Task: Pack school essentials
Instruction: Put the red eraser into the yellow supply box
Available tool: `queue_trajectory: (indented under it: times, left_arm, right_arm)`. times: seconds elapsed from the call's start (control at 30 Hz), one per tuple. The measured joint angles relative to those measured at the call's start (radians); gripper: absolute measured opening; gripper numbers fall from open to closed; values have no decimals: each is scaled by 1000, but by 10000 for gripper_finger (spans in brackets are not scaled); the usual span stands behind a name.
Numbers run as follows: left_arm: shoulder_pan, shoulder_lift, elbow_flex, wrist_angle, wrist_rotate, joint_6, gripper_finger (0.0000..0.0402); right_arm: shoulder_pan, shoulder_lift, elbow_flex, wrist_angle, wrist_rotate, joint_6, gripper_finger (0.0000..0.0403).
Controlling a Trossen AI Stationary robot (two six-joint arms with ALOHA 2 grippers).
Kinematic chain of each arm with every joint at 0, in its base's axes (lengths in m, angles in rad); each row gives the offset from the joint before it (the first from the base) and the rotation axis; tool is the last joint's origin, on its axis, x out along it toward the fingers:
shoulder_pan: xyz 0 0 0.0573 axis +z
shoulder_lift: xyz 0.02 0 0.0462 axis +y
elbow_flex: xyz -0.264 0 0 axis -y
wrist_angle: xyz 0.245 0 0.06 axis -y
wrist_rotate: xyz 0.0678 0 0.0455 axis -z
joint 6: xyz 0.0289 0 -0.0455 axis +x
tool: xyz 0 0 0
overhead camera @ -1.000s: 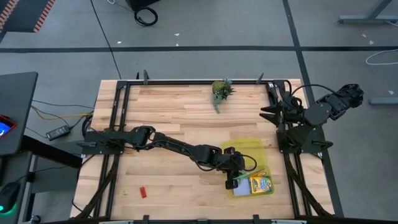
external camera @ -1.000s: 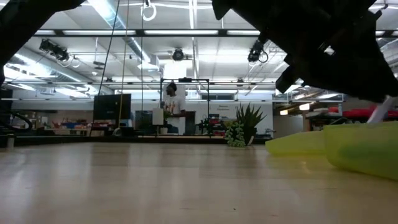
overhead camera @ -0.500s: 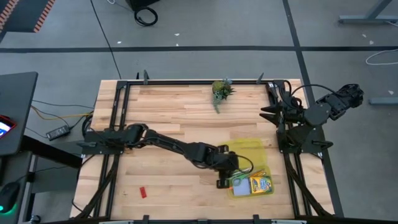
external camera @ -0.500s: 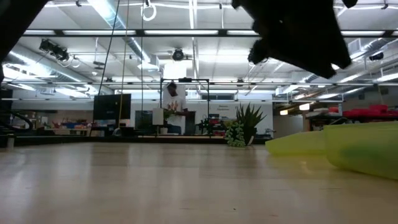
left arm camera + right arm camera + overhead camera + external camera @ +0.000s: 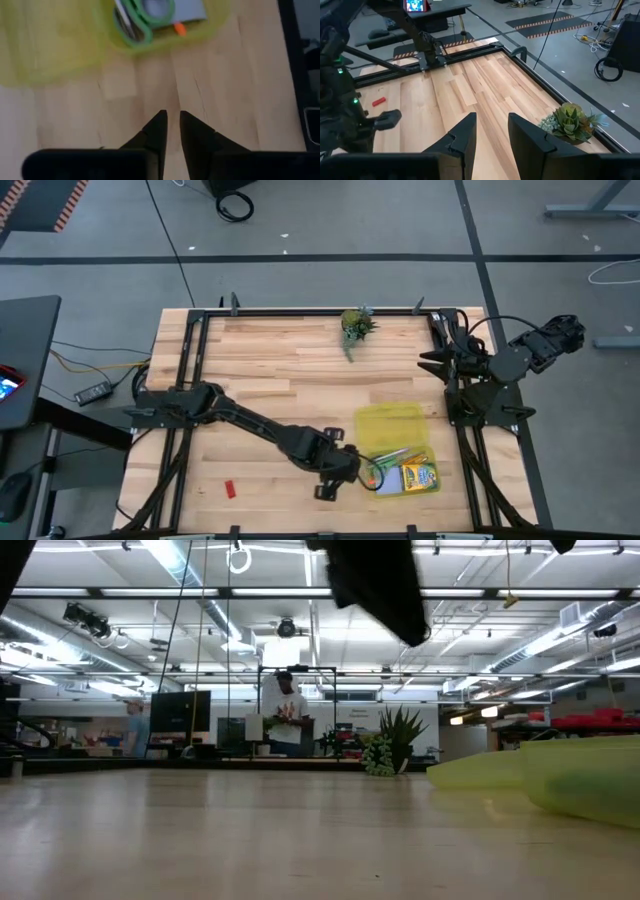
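packed: scissors, orange pencil, note pad and crayon box lie in the yellow case | left: red eraser lies on the desk, well apart | left hand just beside the case, fingers nearly together, holding nothing | right hand parked at the desk's edge, slightly parted, holding nothing

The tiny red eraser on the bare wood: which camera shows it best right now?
The high view: the tiny red eraser lies alone near the table's front-left corner, seen from straight above, with nothing covering it. The right wrist view also catches it, but far off and at a slant. The low and left wrist views do not show it.
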Motion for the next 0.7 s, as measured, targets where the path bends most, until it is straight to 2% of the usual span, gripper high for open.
queue_trajectory:
  times: [0.17, 0.33, 0.53, 0.7]
  left_arm:
    - [-26, -82, -135, -1, 1, -61, 55]
    - [-62, -213, -321, 15, 8, -167, 55]
    - [-124, -325, -520, 9, 139, -289, 52]
    - [-204, -341, -596, -62, 197, -302, 68]
  right_arm:
    - [0, 0, 0, 0, 0, 0, 119]
    - [0, 0, 0, 0, 0, -5, 119]
    - [0, 0, 0, 1, 0, -19, 119]
    - [0, 0, 0, 2, 0, -25, 119]
